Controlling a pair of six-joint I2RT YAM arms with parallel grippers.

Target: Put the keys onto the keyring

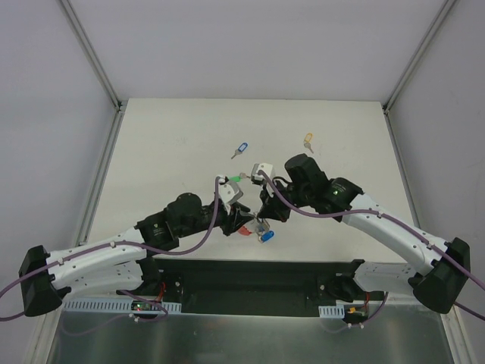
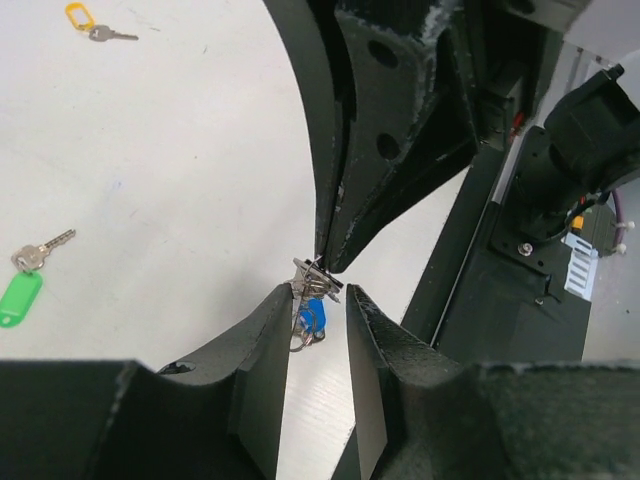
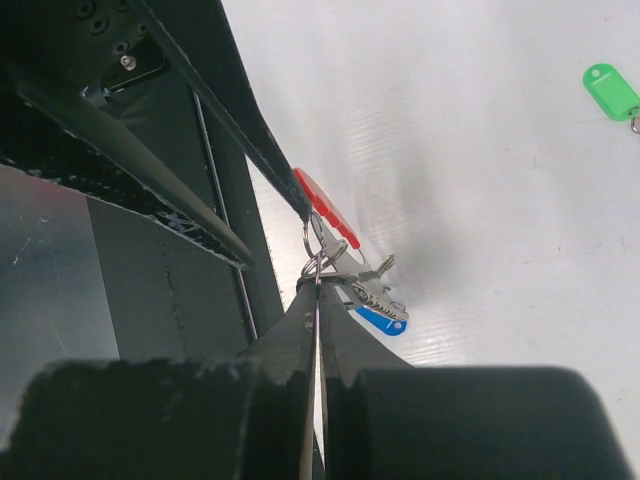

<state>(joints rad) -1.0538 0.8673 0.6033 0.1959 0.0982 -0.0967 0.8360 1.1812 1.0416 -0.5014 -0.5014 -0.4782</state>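
My right gripper (image 3: 316,283) is shut on a thin wire ring (image 3: 313,238) well above the table's near edge. From that ring hang silver keys (image 3: 368,288), a blue tag (image 3: 383,320) and the red band of the keyring (image 3: 326,208). My left gripper (image 2: 318,293) sits at this bunch with its jaws apart. The blue tag (image 2: 312,318) hangs in the gap by the left finger (image 2: 262,345). In the top view both grippers (image 1: 244,221) (image 1: 264,217) meet over the bunch (image 1: 266,236). Loose keys lie apart: green (image 1: 233,179), blue (image 1: 241,149), yellow (image 1: 308,139).
The black base bar (image 1: 250,277) runs in front of the bunch at the table's near edge. White walls and metal rails (image 1: 102,163) bound the table (image 1: 167,129) on three sides. The green key (image 2: 22,292) and yellow key (image 2: 82,17) lie beyond the left gripper.
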